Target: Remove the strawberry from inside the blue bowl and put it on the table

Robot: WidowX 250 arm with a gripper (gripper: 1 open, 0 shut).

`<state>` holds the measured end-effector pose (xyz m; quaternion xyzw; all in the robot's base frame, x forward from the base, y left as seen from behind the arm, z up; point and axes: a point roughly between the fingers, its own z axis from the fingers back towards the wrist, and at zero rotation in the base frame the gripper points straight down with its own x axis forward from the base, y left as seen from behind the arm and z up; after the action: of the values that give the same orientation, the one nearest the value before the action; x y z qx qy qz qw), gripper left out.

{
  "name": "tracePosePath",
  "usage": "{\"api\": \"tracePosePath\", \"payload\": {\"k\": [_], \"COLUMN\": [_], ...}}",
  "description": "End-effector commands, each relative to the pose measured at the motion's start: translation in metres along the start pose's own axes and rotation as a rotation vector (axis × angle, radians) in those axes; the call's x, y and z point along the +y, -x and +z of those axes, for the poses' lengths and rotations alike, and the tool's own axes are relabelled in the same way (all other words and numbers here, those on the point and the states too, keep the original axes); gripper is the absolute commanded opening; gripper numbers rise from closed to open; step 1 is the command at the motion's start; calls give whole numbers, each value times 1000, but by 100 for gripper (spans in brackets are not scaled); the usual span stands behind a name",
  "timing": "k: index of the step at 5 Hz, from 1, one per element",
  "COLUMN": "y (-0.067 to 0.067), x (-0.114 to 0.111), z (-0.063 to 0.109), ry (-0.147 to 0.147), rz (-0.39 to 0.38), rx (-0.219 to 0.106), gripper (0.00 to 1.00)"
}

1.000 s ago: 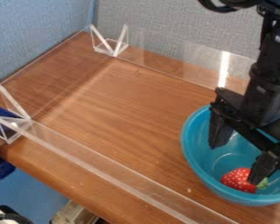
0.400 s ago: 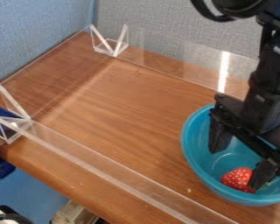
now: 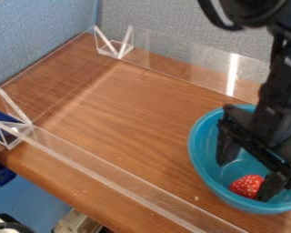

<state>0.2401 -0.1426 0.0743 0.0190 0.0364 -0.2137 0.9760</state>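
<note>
A small red strawberry (image 3: 246, 186) lies in the near part of the blue bowl (image 3: 205, 155), which stands on the table (image 3: 124, 109) at the right edge of the view. My black gripper (image 3: 250, 172) points down into the bowl just above the strawberry. Its two fingers stand wide apart, one to the left of the berry and one to the right, with nothing held between them. The right finger covers a bit of the berry's right side.
Low clear acrylic walls (image 3: 99, 173) run along the table's front and left, with triangular brackets at the far corner (image 3: 114, 42) and the left corner (image 3: 15, 127). A blue backdrop (image 3: 39, 32) stands on the left.
The gripper has sunk a little deeper into the bowl toward the strawberry, still open. The strawberry and the bowl have not moved.
</note>
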Motion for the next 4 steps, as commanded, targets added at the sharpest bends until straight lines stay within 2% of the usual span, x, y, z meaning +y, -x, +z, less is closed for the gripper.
{"api": "tracePosePath", "payload": {"k": [1,2,4], "y": [-10,-15,-23], "x": [-6,-7,5], "z": [-2,-15,-28], "ry": [7,11,9], "rz": [-19,-19,4], "rx": [-20,1,23], "gripper": [100,100,100]}}
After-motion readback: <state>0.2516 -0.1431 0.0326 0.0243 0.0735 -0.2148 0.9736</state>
